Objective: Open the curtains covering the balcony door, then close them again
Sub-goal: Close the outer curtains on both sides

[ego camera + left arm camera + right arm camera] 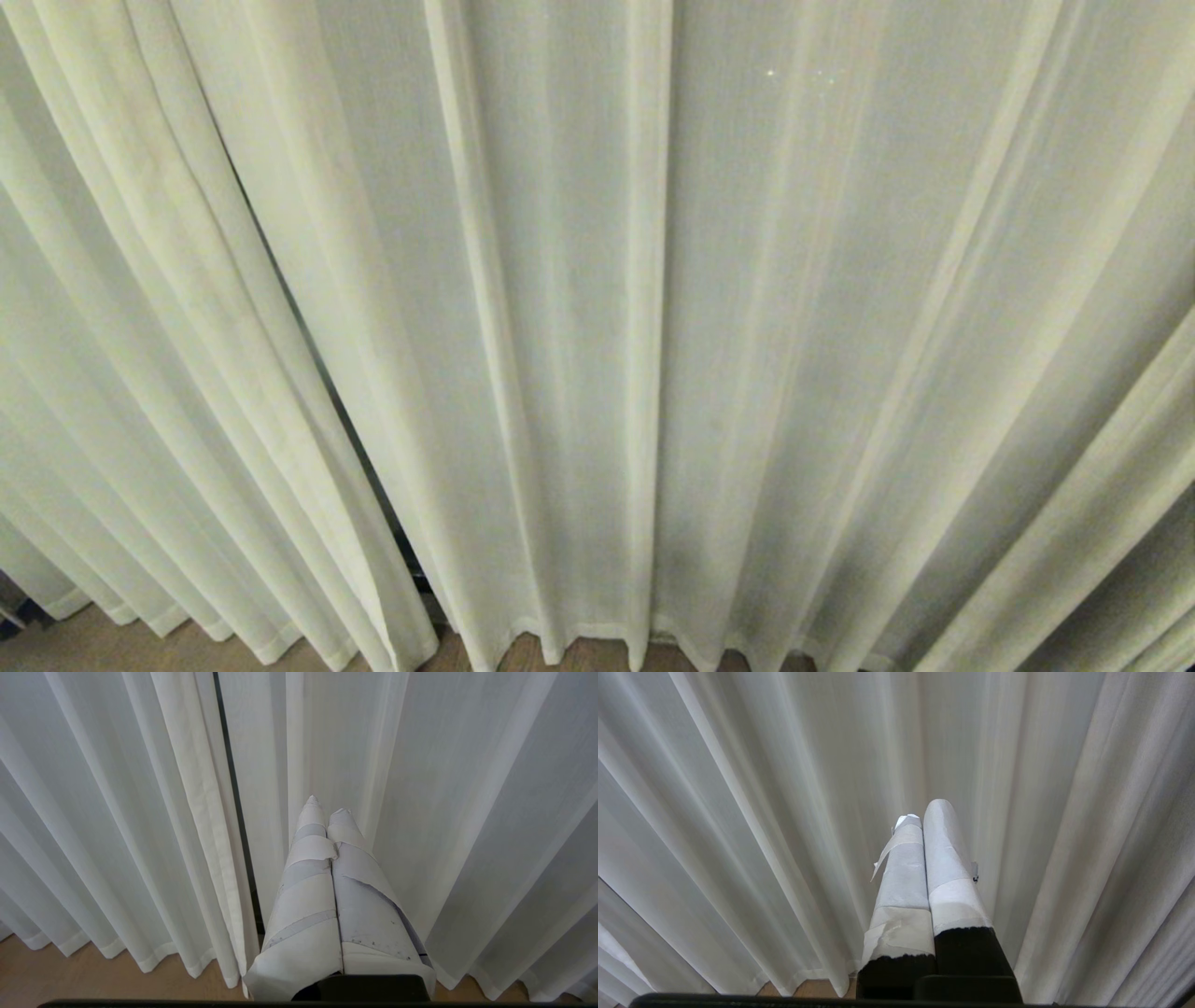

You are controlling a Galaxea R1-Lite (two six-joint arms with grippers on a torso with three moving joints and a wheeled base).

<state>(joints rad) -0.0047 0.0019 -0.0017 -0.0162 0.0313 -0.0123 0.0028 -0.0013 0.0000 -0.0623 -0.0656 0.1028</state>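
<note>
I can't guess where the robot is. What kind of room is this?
Probably a room in a home, by a window or door: floor-length curtains hang closed, with a wooden floor below and a dark gap between panels.

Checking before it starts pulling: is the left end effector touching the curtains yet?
Cannot tell. In the left wrist view the shut left end effector points at the curtains, but no gap or contact shows plainly.

Two curtains [579,327] meet at one dark gap — two end effectors, one per wrist view.

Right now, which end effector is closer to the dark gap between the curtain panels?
The left end effector: the dark gap runs just beside it; the right end effector faces unbroken curtain.
</note>
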